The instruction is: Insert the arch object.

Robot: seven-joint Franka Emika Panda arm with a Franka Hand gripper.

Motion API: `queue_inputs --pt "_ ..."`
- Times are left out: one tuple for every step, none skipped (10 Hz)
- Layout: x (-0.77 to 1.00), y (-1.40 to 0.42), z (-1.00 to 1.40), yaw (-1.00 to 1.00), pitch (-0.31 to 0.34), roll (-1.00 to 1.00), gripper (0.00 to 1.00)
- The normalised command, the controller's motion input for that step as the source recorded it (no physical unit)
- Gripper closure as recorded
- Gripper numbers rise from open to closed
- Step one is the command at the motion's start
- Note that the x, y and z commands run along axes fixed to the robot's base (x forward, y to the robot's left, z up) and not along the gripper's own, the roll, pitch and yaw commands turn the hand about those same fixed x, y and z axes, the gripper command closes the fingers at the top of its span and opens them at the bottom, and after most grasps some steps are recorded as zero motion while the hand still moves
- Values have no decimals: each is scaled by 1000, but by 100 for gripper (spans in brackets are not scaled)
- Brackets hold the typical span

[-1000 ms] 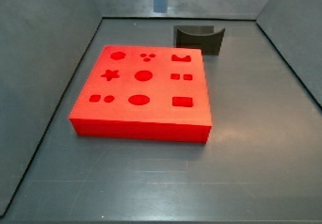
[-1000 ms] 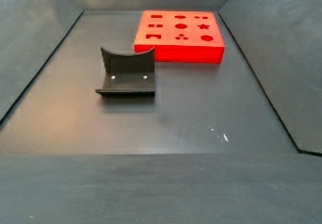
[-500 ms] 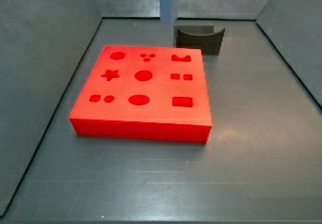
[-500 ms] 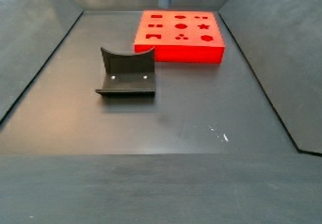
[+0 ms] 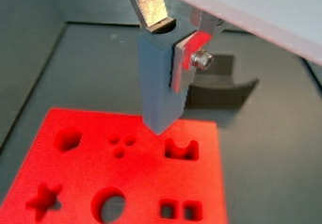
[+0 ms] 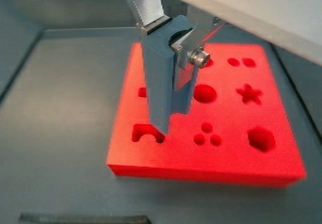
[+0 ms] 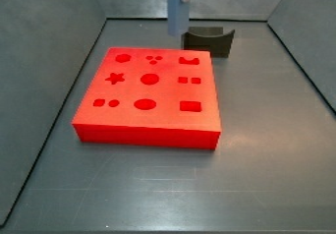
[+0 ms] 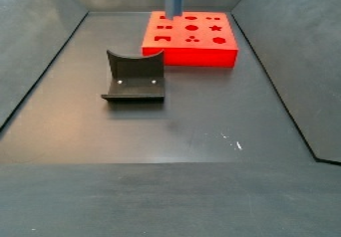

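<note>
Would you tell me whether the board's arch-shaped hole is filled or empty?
Empty: the arch-shaped hole shows only red inside; the hand hangs above the board.

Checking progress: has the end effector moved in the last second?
Yes. In a side view the end effector has come down and shifted sideways, now reaching beside the fixture, near the red board's far edge.

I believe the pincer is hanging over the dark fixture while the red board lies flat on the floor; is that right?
Not quite: the pincer hangs over the red board, by its arch-shaped hole, as a wrist view shows. The fixture stands apart from the board, which does lie flat.
</note>
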Motion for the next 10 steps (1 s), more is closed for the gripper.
queue_inputs --pt "46 29 -189 -991 0 0 100" --pt "51 29 -183 -991 0 0 100" --pt "77 26 -126 -969 0 0 100" --pt "114 17 -80 -949 0 3 100" --pt "186 6 -71 -906 0 0 100" --pt "431 0 -37 -706 0 0 100" --pt "631 0 0 -529 0 0 100" --pt "697 0 0 -463 0 0 100" --pt "646 0 -103 -494 0 37 100" --pt "469 0 -166 -577 40 74 100"
